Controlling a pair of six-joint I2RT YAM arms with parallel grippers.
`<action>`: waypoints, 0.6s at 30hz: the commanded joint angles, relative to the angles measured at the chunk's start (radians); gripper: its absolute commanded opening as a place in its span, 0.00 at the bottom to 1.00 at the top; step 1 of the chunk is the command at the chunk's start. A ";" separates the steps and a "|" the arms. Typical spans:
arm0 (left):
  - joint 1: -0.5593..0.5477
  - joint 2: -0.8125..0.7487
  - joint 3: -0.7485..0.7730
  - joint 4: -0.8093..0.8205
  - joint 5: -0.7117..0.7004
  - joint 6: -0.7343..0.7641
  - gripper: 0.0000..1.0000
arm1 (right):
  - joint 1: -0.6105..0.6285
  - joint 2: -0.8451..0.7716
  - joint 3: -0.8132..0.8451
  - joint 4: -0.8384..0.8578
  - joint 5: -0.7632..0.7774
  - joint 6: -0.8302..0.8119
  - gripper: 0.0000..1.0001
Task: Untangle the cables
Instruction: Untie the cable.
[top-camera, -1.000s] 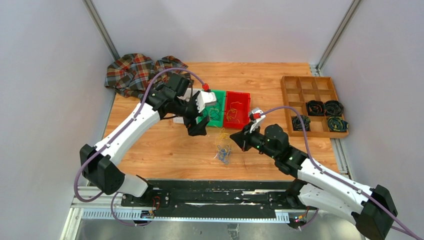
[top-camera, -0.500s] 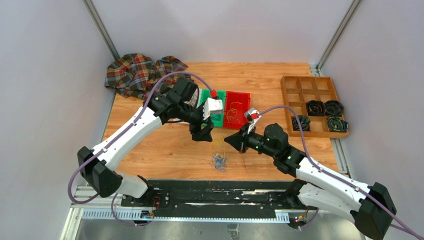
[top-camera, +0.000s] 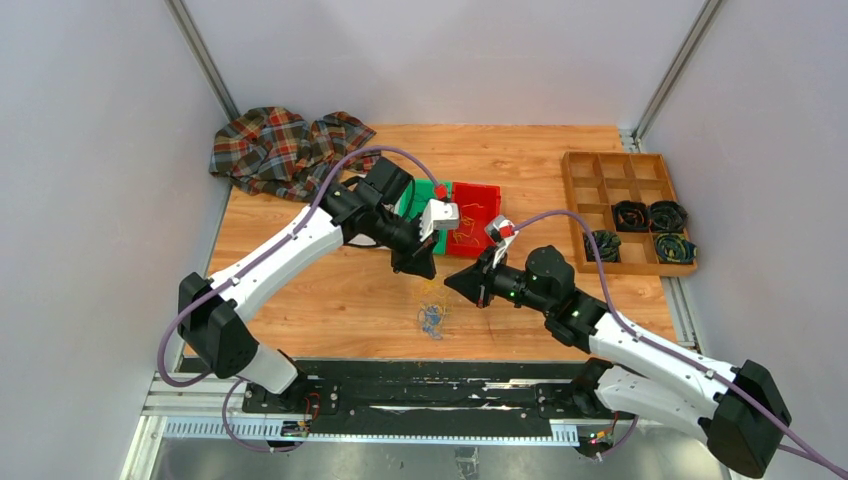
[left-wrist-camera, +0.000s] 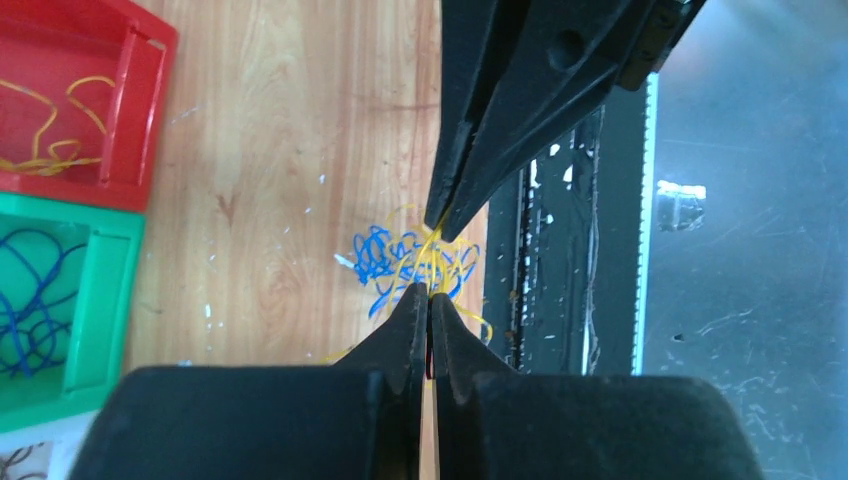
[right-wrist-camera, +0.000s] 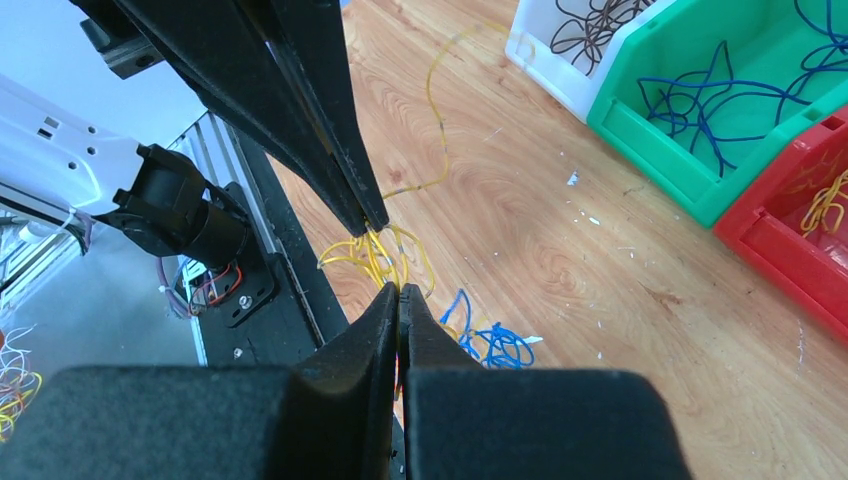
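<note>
So the cables (top-camera: 432, 318), a little blue-and-yellow clump, are down by the middle of the bench's (top-camera: 330, 290) near edge, with yellow strands rising up off it. The left jaws are squeezed together on one yellow strand and the right jaws are clamped on another, the two sets of tips close together right above the clump. Further back, a red bin (left-wrist-camera: 140, 120) holds yellow loops and a green bin (left-wrist-camera: 105, 300) next to it blue ones.
</note>
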 joint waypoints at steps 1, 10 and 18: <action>-0.006 -0.017 0.031 0.007 -0.057 -0.022 0.01 | -0.011 -0.031 0.003 0.010 0.015 0.001 0.01; -0.005 -0.168 0.033 0.008 -0.157 -0.032 0.01 | -0.011 -0.155 -0.110 -0.056 0.248 -0.026 0.01; -0.005 -0.189 0.124 -0.041 -0.171 -0.054 0.01 | -0.012 -0.205 -0.120 -0.184 0.397 -0.065 0.08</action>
